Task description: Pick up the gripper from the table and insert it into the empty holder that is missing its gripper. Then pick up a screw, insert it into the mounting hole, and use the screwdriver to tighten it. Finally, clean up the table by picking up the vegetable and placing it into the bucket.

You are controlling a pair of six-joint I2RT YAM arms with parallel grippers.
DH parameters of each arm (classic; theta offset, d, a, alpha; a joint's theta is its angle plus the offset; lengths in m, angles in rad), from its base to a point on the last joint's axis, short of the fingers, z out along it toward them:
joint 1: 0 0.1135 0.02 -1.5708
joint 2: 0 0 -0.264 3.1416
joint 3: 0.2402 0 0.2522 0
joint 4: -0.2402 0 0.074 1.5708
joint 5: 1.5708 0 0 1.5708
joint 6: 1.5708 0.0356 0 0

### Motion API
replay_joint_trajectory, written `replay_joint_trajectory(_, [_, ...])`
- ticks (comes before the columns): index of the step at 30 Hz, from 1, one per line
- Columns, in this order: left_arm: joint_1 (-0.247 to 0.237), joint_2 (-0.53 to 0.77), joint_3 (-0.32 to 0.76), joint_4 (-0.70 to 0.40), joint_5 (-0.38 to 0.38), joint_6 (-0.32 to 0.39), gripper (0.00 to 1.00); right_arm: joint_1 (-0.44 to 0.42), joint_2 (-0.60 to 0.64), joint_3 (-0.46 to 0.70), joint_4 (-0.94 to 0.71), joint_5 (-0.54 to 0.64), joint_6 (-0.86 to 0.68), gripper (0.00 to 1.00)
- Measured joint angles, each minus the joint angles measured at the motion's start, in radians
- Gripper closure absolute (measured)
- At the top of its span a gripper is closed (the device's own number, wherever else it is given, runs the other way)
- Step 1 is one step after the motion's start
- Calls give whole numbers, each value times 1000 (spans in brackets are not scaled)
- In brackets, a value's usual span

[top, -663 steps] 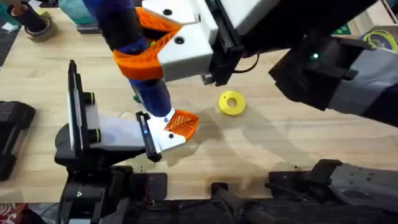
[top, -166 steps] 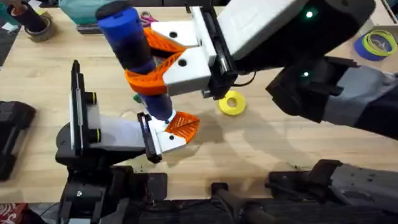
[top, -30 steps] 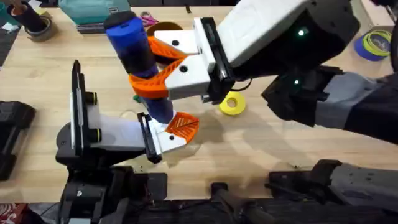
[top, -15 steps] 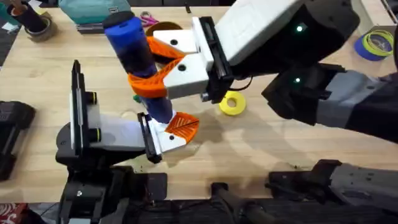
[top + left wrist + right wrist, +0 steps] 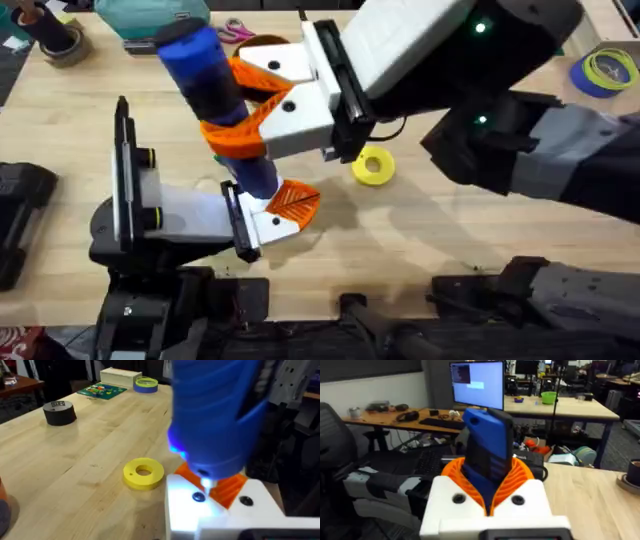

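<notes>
Against the frame from half a second ago, your blue pen-shaped electric screwdriver (image 5: 215, 105) has leaned a little further toward the table's left, its top end now nearer the far edge, and the right arm's white housing has shifted slightly with it. The rest of the table reads the same as before.

Your right gripper (image 5: 250, 105), white blocks with orange ribbed pads (image 5: 517, 477), is pinching the screwdriver's barrel from both sides. The screwdriver stands nearly upright, its thin tip down on the white angular plastic holder (image 5: 268, 222) at the end of the left arm. The left wrist camera shows that tip meeting a dark screw head (image 5: 198, 497) in the white block, lit by the tool's own glow, with the orange wedge-shaped gripper finger (image 5: 293, 199) seated just beside it.

The left arm's own fingers are closed in these views.

A flat yellow plastic ring (image 5: 373, 165) lies just beyond the holder. The black tape roll (image 5: 59, 412) carries a white label, too small to read. A blue and yellow tape roll (image 5: 603, 70) sits at the far right.
</notes>
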Motion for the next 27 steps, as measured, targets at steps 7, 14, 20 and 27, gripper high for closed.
replay_joint_trajectory(7, [0,0,0,0,-3,0,996,0,0,27,7,-8,3,978])
replay_joint_trajectory(14, [0,0,0,0,-3,0,996,-1,0,86,-24,-10,2,978])
replay_joint_trajectory(20, [0,0,0,0,-3,0,996,-14,0,224,-425,12,-87,978])
replay_joint_trajectory(27, [0,0,0,0,-3,0,996,-37,11,645,-1288,316,-464,978])
